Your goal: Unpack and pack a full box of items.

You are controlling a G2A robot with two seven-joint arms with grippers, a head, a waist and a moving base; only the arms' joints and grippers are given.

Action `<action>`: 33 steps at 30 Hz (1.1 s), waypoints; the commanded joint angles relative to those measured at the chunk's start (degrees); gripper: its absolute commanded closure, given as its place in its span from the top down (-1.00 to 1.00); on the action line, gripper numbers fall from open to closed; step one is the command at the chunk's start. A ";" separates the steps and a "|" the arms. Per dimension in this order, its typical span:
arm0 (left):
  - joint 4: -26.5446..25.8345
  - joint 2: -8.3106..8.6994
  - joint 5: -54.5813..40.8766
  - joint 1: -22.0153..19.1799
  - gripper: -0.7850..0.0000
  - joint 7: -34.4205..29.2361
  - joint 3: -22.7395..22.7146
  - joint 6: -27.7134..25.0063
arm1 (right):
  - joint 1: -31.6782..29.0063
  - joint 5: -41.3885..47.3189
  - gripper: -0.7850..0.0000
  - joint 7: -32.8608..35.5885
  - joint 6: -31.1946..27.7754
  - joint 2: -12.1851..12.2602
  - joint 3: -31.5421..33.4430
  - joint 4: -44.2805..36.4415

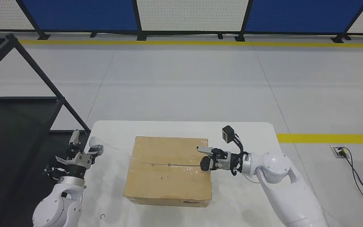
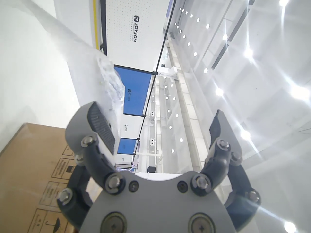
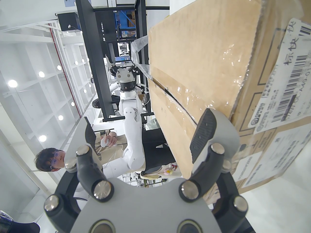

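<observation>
A brown cardboard box [image 1: 168, 170] stands mid-table with its top flaps down and a seam [image 1: 170, 164] running across the lid. My right gripper [image 1: 203, 159] is open at the box's right top edge; in its wrist view one finger [image 3: 205, 132] lies over the lid [image 3: 206, 61] by the seam's end. My left gripper [image 1: 82, 150] is open, a little off the box's left side [image 2: 29, 161]. A clear tape strip [image 2: 107, 78] trails from the box past one left finger [image 2: 100, 124]. The strip [image 3: 138, 49] and the left gripper [image 3: 124, 70] also show beyond the box.
The white table [image 1: 249, 130] has bare room behind and to the right of the box. A black metal rack [image 1: 34, 113] stands close at the left. Blue and white partition panels [image 1: 79, 14] line the far floor.
</observation>
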 commanded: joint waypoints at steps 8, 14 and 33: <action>-0.07 -0.05 1.03 1.28 1.00 -2.28 -0.24 0.59 | 0.00 0.00 1.00 0.00 0.00 0.00 0.00 0.00; 0.79 0.35 4.01 3.27 1.00 -7.04 0.00 5.27 | 0.00 0.00 1.00 0.00 0.00 0.00 0.00 0.00; 6.81 0.33 4.22 -0.69 1.00 -14.54 4.37 12.63 | 0.00 0.00 1.00 0.00 0.00 0.00 0.00 0.00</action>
